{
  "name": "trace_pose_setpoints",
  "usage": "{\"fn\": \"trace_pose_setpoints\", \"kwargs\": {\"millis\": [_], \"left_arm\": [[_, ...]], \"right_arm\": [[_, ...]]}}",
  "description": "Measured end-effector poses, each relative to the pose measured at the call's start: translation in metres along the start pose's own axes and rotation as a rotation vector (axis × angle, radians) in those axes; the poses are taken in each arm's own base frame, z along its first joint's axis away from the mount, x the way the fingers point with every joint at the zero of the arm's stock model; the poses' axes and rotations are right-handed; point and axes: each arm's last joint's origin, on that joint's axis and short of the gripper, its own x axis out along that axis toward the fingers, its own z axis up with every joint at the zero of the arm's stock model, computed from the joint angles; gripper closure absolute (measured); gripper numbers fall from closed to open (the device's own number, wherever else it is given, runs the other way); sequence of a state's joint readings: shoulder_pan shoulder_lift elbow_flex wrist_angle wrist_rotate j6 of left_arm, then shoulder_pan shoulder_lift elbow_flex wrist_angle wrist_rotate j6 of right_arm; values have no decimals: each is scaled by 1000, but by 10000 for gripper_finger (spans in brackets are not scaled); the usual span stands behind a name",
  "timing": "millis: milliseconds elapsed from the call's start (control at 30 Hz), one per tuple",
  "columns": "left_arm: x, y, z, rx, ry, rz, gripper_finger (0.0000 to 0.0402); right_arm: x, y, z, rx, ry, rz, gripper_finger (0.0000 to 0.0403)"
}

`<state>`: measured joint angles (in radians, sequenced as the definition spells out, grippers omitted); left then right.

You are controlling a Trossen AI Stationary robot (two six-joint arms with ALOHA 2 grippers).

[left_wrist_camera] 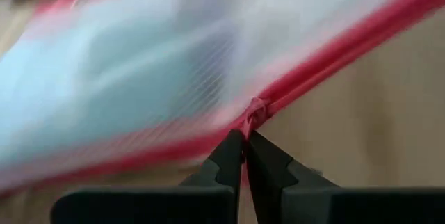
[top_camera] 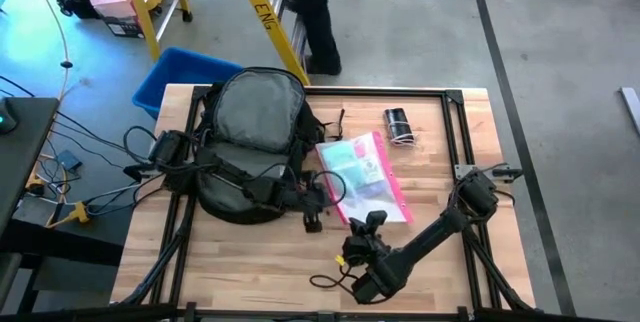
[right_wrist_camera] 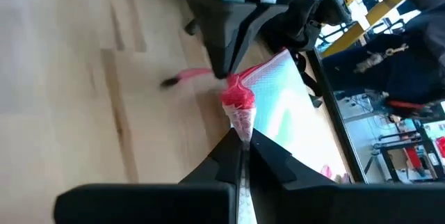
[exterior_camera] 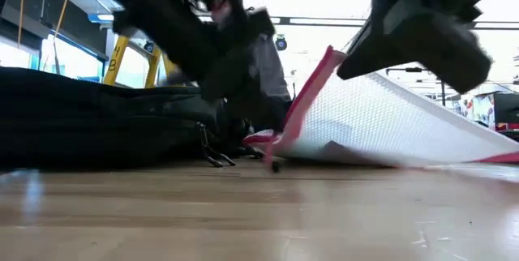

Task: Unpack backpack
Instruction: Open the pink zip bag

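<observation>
The black backpack (top_camera: 255, 142) lies on the table's left half open with its grey inside lining showing, a strap at its far right side. Beside it, to the right, is the clear pink-edged zip pouch (top_camera: 362, 174). My left gripper (top_camera: 325, 194) reaches over the backpack's lower part to the pouch's left edge and is shut on it. My right gripper (top_camera: 368, 224) comes from the near right to the pouch's near end and is shut on it. In the low view the pouch (exterior_camera: 389, 123) is tilted, with one pink edge raised. My left gripper pinches the pouch's pink zip edge (left_wrist_camera: 254, 110) between its two fingers, coming from the table's left. That edge is puckered where the fingers meet it. My right gripper pinches a bunched pink corner (right_wrist_camera: 238, 104) at the pouch's near end, slanting in from the near right. The pouch's pink edge (exterior_camera: 312, 83) stands raised while its right part (exterior_camera: 454, 154) rests on the table.
A small black cylinder with a coiled cable (top_camera: 398, 125) lies near the far right. A blue bin (top_camera: 180, 74) stands off the far left corner. A person (top_camera: 320, 12) and a yellow ladder (top_camera: 265, 12) are beyond the far edge. Bare wood (top_camera: 250, 262) spans the near side.
</observation>
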<state>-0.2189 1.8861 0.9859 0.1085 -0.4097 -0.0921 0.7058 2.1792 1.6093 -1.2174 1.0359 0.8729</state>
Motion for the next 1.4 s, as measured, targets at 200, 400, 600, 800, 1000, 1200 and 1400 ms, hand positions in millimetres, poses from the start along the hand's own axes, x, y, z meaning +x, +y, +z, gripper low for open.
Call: {"fn": "trace_pose_setpoints", "kwargs": {"millis": [200,400,600,800,1000,1200,1400], "left_arm": [[5,23,-12,32,145,146,401],[3,34,-20,73,230,264,401],[-4,37,-22,97,272,314,401],[-23,30,-14,91,255,203,401],[-38,8,-10,64,229,29,401],[-41,-7,-5,62,152,-13,401],[-44,-17,4,92,54,-88,401]], "right_arm": [[-30,-6,13,-100,18,78,403],[-77,-20,32,-135,37,230,403],[-113,-28,21,-101,67,263,403],[-108,-11,-12,-149,88,206,403],[-72,-1,-46,-189,136,52,403],[-28,-7,-65,-287,334,-19,401],[-6,-26,-58,-281,475,4,339]]}}
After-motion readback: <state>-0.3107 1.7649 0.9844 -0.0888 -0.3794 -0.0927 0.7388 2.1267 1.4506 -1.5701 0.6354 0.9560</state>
